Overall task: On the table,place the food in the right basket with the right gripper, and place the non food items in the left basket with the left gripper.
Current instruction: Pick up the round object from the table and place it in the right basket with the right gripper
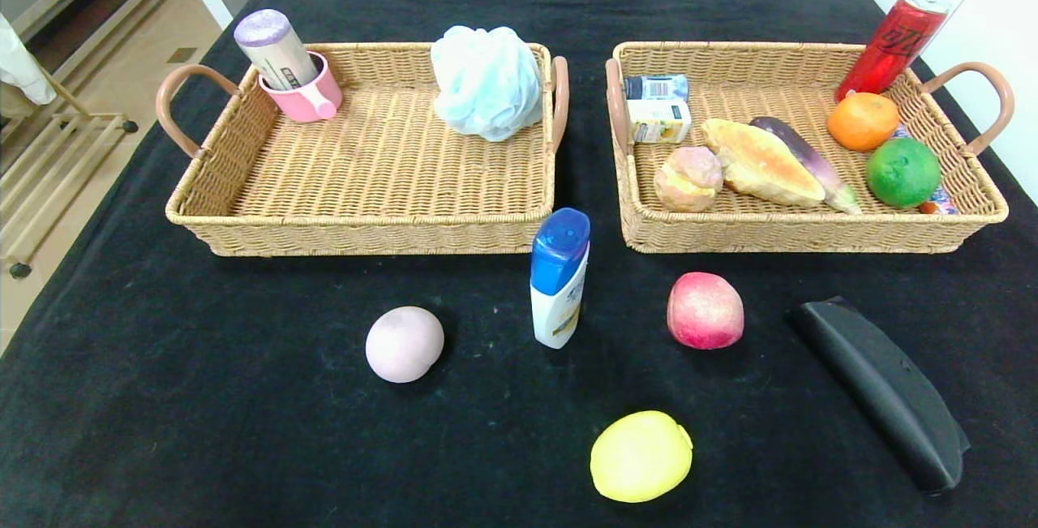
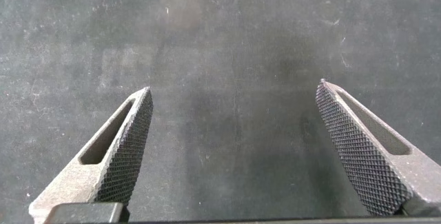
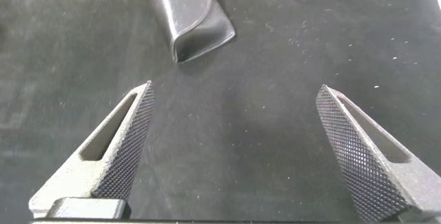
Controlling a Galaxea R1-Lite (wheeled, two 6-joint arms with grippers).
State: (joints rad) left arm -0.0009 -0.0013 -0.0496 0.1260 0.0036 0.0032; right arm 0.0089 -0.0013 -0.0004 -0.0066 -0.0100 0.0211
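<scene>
**Two baskets part-filled, five items on the cloth, both grippers spread wide and empty**

The left gripper [image 2: 234,148] hangs over bare black cloth [image 2: 227,38], fingers spread wide with nothing between them; it does not show in the head view.

Taking the black-covered table [image 1: 162,398] as a clock face seen from the head camera, the left basket [image 1: 373,224] sits at about 10 o'clock. Inside it, a pink cup [image 1: 308,94] holding a cylindrical tube [image 1: 276,48] stands in the far left corner, and a pale blue bath pouf [image 1: 486,94] rests against the far right side.

On the cloth nearer the robot, a pale mauve ball-like item [image 1: 404,344] lies at about 7 o'clock. A white bottle with a blue cap [image 1: 559,278] stands upright near the centre, just in front of the gap between the baskets. A yellow lemon-like fruit [image 1: 641,456] lies at 6 o'clock, and a red peach [image 1: 705,311] sits at about 4 o'clock, close to the front wall of the right basket [image 1: 811,232].

That basket, at about 2 o'clock, holds a small carton [image 1: 658,119] and a small bottle [image 1: 657,88] at its left end, a bun [image 1: 688,179], a bread loaf [image 1: 762,161], an eggplant [image 1: 803,156], an orange [image 1: 862,121], a green fruit [image 1: 902,173] and a red can [image 1: 894,43] leaning in the far right corner.

A black case [image 1: 884,392] lies at about 4 to 5 o'clock. The right gripper [image 3: 234,148] hovers over the cloth near one end of the case [image 3: 187,14], fingers wide apart and holding nothing.
</scene>
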